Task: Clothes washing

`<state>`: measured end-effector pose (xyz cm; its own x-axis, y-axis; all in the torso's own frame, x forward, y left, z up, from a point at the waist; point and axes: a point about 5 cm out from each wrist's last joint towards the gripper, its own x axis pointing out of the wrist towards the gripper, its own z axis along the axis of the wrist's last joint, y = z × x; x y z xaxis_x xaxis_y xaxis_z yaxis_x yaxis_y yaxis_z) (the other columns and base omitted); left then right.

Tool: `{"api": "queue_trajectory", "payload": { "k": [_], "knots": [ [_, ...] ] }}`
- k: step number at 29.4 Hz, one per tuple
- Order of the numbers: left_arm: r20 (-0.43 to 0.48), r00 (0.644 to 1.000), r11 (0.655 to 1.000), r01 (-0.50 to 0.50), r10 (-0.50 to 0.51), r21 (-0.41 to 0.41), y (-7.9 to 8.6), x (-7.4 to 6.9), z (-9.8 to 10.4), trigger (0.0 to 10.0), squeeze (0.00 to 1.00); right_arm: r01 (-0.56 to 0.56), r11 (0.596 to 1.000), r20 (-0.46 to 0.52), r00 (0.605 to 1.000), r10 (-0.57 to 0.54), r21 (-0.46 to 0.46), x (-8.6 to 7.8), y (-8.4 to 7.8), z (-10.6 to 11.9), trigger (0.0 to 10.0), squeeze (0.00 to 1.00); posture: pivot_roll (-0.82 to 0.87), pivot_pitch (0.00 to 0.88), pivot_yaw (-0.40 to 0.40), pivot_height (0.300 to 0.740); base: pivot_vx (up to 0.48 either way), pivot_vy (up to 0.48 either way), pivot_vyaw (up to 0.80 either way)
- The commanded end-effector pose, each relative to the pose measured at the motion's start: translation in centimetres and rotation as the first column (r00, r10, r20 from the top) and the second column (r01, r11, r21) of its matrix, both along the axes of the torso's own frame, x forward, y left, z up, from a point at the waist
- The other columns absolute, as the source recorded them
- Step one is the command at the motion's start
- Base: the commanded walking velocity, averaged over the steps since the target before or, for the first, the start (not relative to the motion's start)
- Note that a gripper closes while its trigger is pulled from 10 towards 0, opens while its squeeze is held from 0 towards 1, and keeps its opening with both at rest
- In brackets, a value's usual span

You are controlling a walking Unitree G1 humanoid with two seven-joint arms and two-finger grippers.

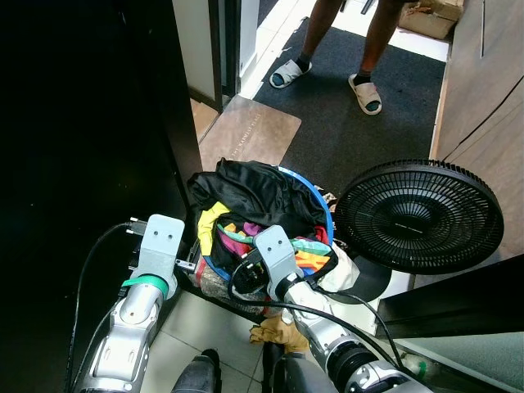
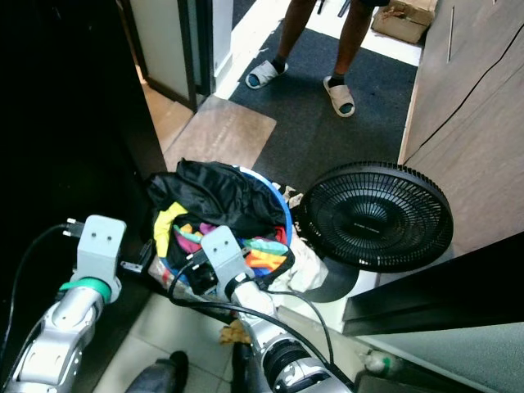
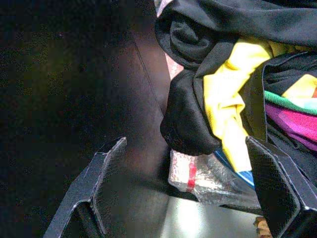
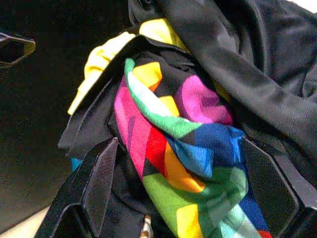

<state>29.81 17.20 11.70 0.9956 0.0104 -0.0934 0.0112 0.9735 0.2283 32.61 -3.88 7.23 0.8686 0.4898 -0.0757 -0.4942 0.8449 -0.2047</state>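
I see a round blue basket (image 1: 326,214) on the floor, piled high with soft, crumpled clothes: a smooth shiny black garment (image 1: 254,190) lies on top, with a yellow cloth (image 3: 225,94) and a bright cloth of many colours (image 4: 183,148) bunched under it, and a round black fan (image 1: 419,216) with a wire grille stands just beside the basket. My right gripper (image 4: 188,198) hangs right over the bright cloth with its two flat black fingers (image 4: 101,181) spread wide, holding nothing. My left gripper (image 3: 193,191) is spread wide too and holds nothing, near the basket's side where the black garment droops over a crinkly clear plastic bag (image 3: 198,173).
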Motion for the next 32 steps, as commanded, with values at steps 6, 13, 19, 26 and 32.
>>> {"api": "queue_trajectory", "payload": {
  "k": [6, 13, 19, 26, 32],
  "knots": [
    [-0.056, 0.998, 1.000, -0.002, 0.002, 0.011, 0.3, -1.1, -1.0, 10.0, 0.00, 0.042, 0.995, -0.189, 0.980, -0.059, -0.092, -1.8, -0.6, -3.9, 10.0, 0.00, 0.26, 0.395, 0.013, 0.740, 0.000, 0.000, 0.00],
    [-0.065, 0.998, 1.000, -0.008, 0.009, 0.017, 0.5, -1.5, -0.9, 10.0, 0.00, 0.129, 0.982, -0.248, 0.955, -0.161, -0.140, -1.9, -2.1, -4.9, 4.4, 0.00, 0.28, 0.410, 0.022, 0.740, 0.000, 0.000, 0.00],
    [-0.082, 0.997, 0.999, -0.015, 0.017, 0.033, 1.0, -2.2, -0.8, 10.0, 0.00, 0.140, 0.976, -0.262, 0.948, -0.181, -0.166, -1.9, -2.2, -5.2, 0.0, 0.00, 0.31, 0.428, 0.036, 0.740, 0.000, 0.000, 0.00],
    [-0.087, 0.996, 0.999, -0.013, 0.015, 0.030, 0.8, -2.0, -0.9, 10.0, 0.00, 0.246, 0.957, -0.178, 0.946, -0.272, -0.156, -1.1, -3.2, -4.3, 0.0, 0.00, 0.29, 0.410, 0.028, 0.740, 0.000, 0.000, 0.00],
    [-0.086, 0.996, 1.000, -0.003, 0.005, 0.019, 0.2, -1.6, -0.9, 10.0, 0.00, 0.357, 0.923, -0.093, 0.924, -0.371, -0.141, -0.7, -4.7, -3.6, 0.0, 0.00, 0.27, 0.401, 0.026, 0.740, 0.000, 0.000, 0.00]
  ]
}}
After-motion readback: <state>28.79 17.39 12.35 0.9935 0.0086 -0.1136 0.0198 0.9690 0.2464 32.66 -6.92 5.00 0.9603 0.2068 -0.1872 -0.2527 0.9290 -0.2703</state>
